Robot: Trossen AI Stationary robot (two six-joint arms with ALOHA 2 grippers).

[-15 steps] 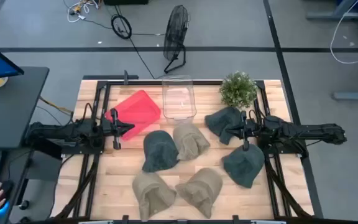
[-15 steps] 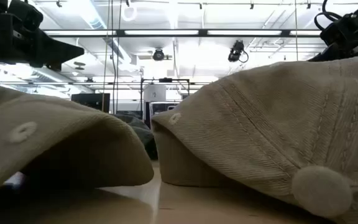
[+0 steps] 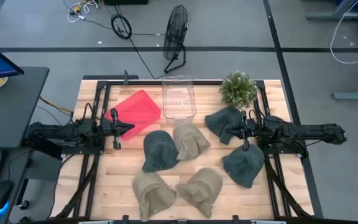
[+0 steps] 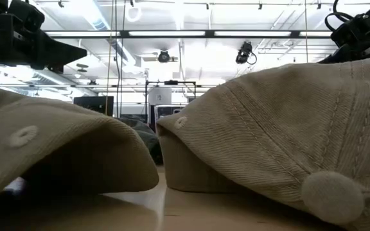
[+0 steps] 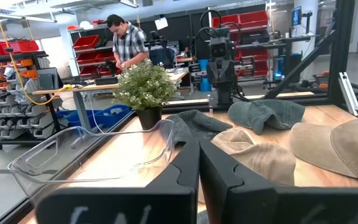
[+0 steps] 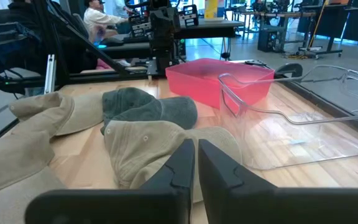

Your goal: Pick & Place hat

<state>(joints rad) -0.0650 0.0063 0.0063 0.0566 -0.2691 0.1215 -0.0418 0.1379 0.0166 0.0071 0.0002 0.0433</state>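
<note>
Six caps lie on the wooden table. Three are dark green (image 3: pixel 160 150), (image 3: pixel 224 122), (image 3: pixel 243 165) and three are tan (image 3: pixel 190 140), (image 3: pixel 153 191), (image 3: pixel 201 186). My left gripper (image 3: pixel 129 127) (image 5: pixel 199 163) hovers shut at the table's left, in front of the red bin (image 3: pixel 135 111) and pointing right. My right gripper (image 3: pixel 229 130) (image 6: pixel 196 163) hovers shut over the near edge of the far-right green cap, pointing left. The low view is filled by two tan caps (image 4: pixel 44 147), (image 4: pixel 288 128) resting on their brims.
A clear plastic bin (image 3: pixel 179 98) and a potted plant (image 3: pixel 238 89) stand at the far edge beside the red bin. Black frame rails (image 3: pixel 98 93) run along the table's sides. A person (image 5: pixel 126 40) works at a bench beyond the table. A desk (image 3: pixel 11 99) stands at left.
</note>
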